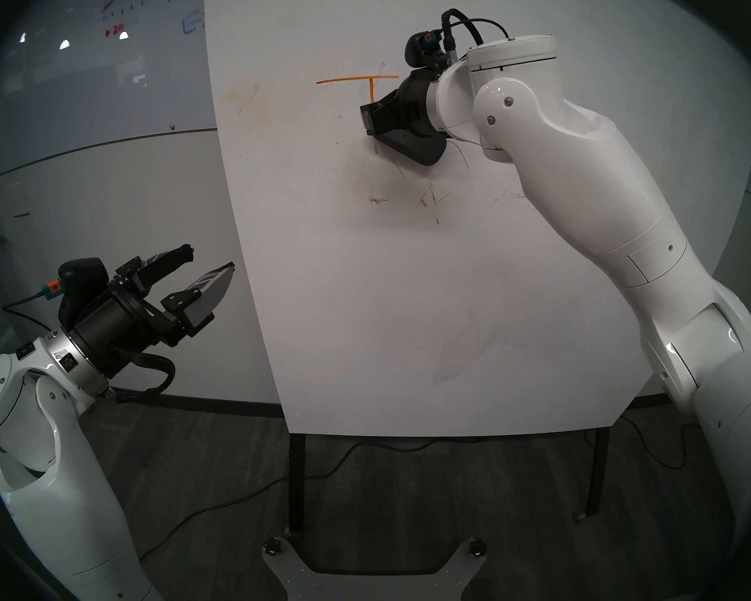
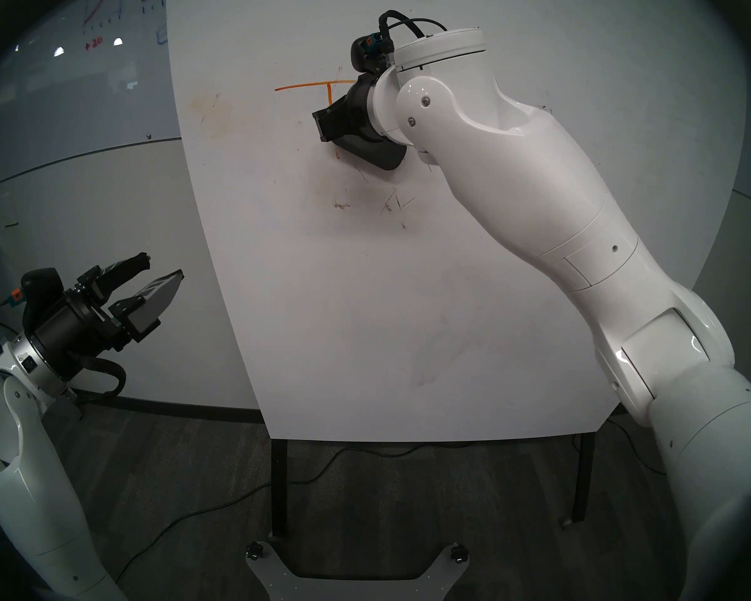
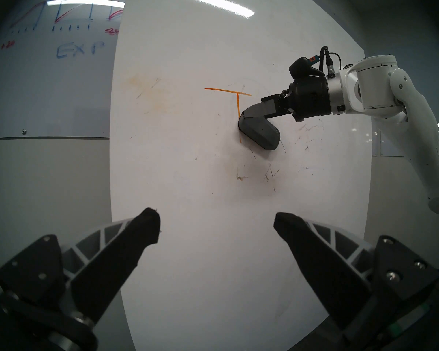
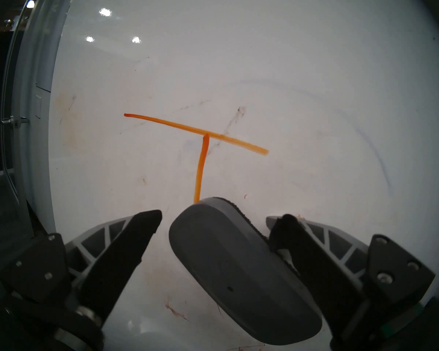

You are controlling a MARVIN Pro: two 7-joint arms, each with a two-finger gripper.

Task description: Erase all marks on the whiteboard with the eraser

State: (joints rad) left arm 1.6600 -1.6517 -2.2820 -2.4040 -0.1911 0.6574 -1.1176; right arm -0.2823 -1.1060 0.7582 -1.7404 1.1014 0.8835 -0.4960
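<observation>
The whiteboard (image 1: 386, 305) stands in front of me on dark legs. Its marks are an orange "T" (image 1: 371, 84) (image 4: 203, 140), dark scribbles (image 1: 426, 199) lower down and a pale orange smudge (image 1: 239, 97) to the left. The dark grey eraser (image 1: 412, 147) (image 4: 238, 267) lies flat on the board, tilted, and covers the lower part of the T's stem. My right gripper (image 4: 219, 217) straddles it with jaws wide. The right finger touches the eraser, while a gap shows at the left finger. My left gripper (image 1: 209, 259) (image 3: 217, 215) hangs open and empty off the board's left edge.
A greyish glass board with red and blue graph drawings (image 1: 118, 19) hangs on the wall behind, to the left. The board's dark legs (image 1: 296, 478) stand on carpet with cables (image 1: 235, 500) trailing across it. My base plate (image 1: 373, 565) is at the bottom.
</observation>
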